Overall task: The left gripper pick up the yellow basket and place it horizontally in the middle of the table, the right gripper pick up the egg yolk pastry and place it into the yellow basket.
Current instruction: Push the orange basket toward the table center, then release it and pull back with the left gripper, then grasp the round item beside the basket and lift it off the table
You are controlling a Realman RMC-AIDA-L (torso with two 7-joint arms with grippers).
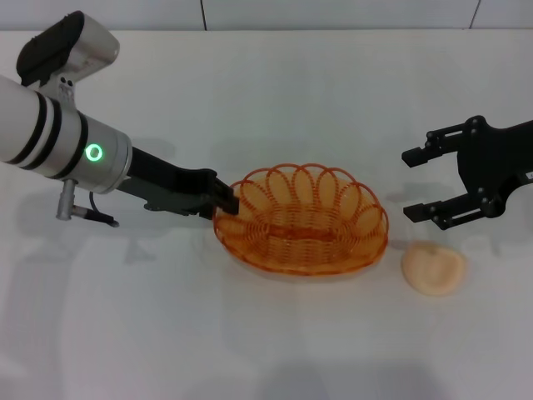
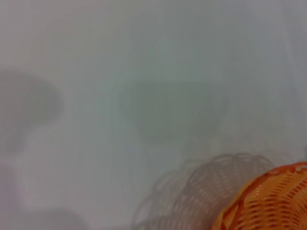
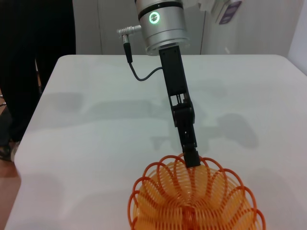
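The yellow basket, an orange looped-wire oval, lies lengthwise across the middle of the white table. My left gripper is opening at the rim at the basket's left end; the right wrist view shows the same gripper at the basket. A corner of the basket and its shadow appear in the left wrist view. The egg yolk pastry, a pale peach bun, lies on the table just right of the basket. My right gripper hovers open a little behind and above the pastry, holding nothing.
A person in dark clothes stands beside the table's edge in the right wrist view. A short cable and plug hang from my left wrist. Bare tabletop lies in front of the basket and at the far side.
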